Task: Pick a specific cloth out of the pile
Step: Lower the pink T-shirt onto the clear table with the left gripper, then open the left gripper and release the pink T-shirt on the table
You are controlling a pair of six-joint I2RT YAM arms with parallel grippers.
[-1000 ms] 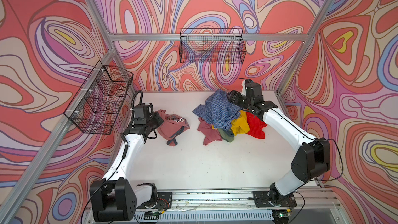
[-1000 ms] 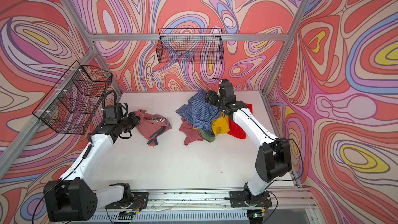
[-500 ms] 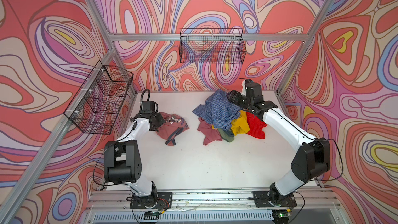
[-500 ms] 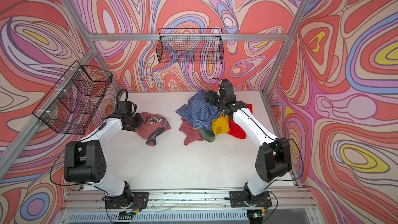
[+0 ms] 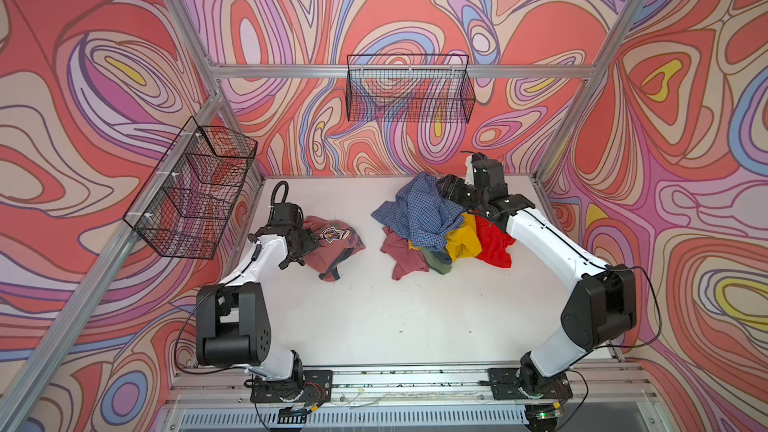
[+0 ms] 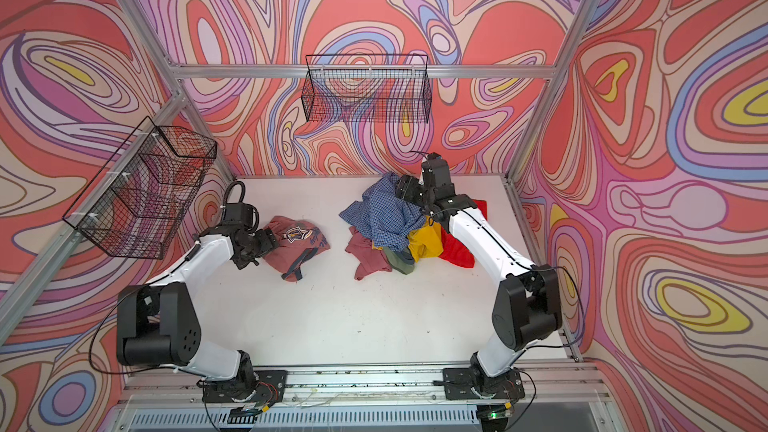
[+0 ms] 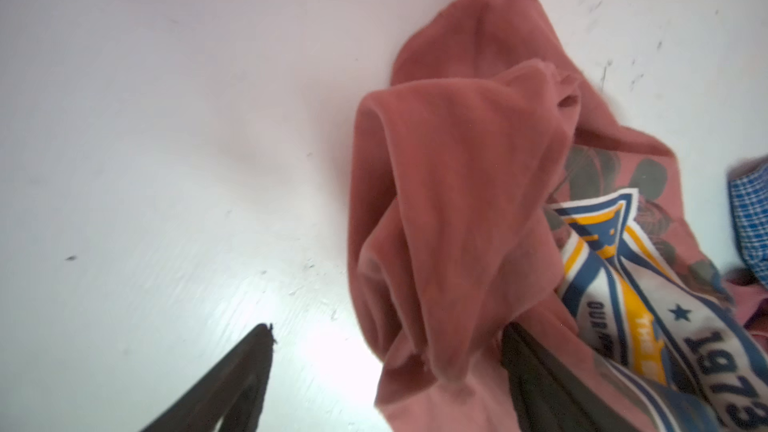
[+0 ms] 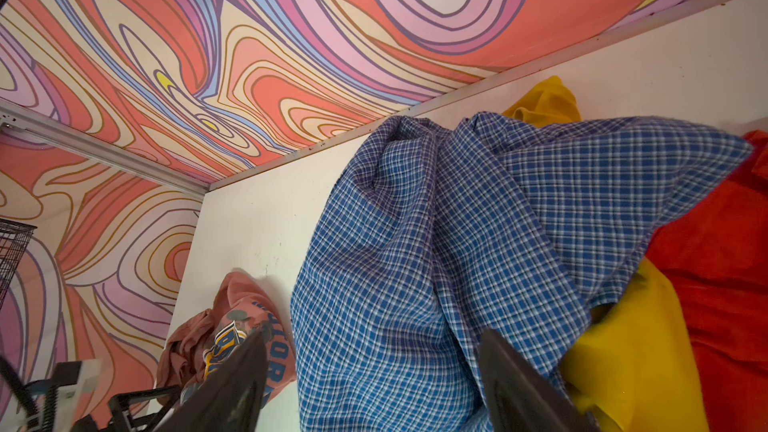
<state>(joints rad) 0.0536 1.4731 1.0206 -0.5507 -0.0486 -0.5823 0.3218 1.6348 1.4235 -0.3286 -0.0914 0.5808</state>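
My left hand (image 7: 388,329) is wide open, gripping nothing. The cloth (image 5: 332,243) lies slumped on the table (image 5: 374,317), well apart from the pile (image 5: 436,226), so I'd call it singled out. My right hand (image 8: 374,334) is spread open over the checked shirt (image 8: 457,243), probably on standby.

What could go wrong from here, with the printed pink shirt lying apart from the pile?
1. The left hand is open, but a fold of the pink shirt lies between its fingers; pulling away could drag the shirt along.
2. The right hand hovers open over the blue checked shirt on the pile; moving down may snag it.
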